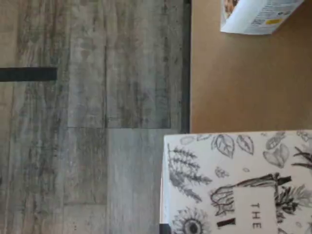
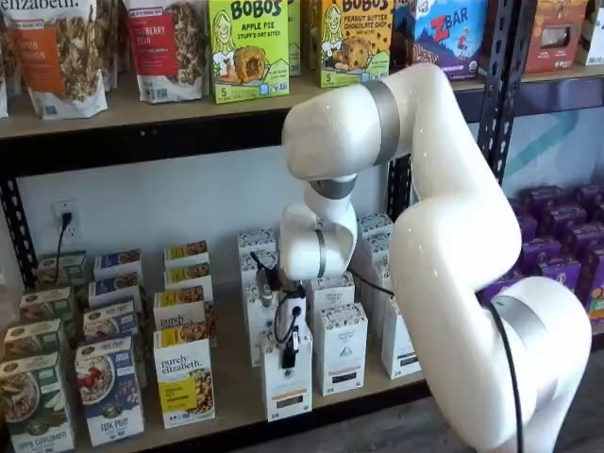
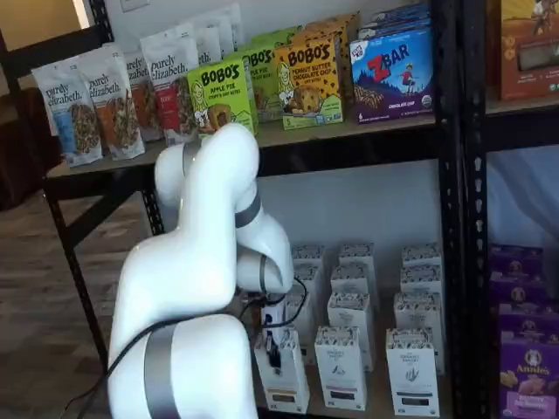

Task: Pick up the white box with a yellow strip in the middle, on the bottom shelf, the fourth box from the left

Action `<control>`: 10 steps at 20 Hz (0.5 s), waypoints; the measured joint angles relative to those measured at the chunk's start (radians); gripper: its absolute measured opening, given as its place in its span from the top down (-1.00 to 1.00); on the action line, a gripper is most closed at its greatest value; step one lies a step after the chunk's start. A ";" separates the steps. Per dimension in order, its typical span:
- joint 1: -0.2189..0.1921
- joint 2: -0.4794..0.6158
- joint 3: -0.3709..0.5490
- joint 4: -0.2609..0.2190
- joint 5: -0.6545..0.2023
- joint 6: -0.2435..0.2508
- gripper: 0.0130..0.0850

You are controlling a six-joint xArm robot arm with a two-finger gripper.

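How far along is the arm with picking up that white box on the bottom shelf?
Done: the gripper is down at the white box. In hand: its fingers look closed on the box's top. Left: the box seems not yet clear of the bottom shelf, so bringing it fully out remains.

Arm (image 2: 444, 236): glossy white rounded shells, joined by grey bands, seen in both shelf views. A black cable (image 2: 510, 368) is run along the lower link.

You see the bottom shelf (image 2: 236, 401) from the front in both shelf views, one obliquely. Your wrist view looks close down past its edge (image 1: 243, 87).
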 joint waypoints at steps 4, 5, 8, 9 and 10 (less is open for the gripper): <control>0.014 -0.049 0.076 0.023 -0.023 -0.011 0.00; 0.018 -0.066 0.100 0.030 -0.028 -0.015 0.00; 0.026 -0.111 0.162 0.047 -0.045 -0.024 0.00; 0.028 -0.118 0.172 0.052 -0.049 -0.027 0.00; 0.031 -0.133 0.193 0.067 -0.056 -0.039 0.00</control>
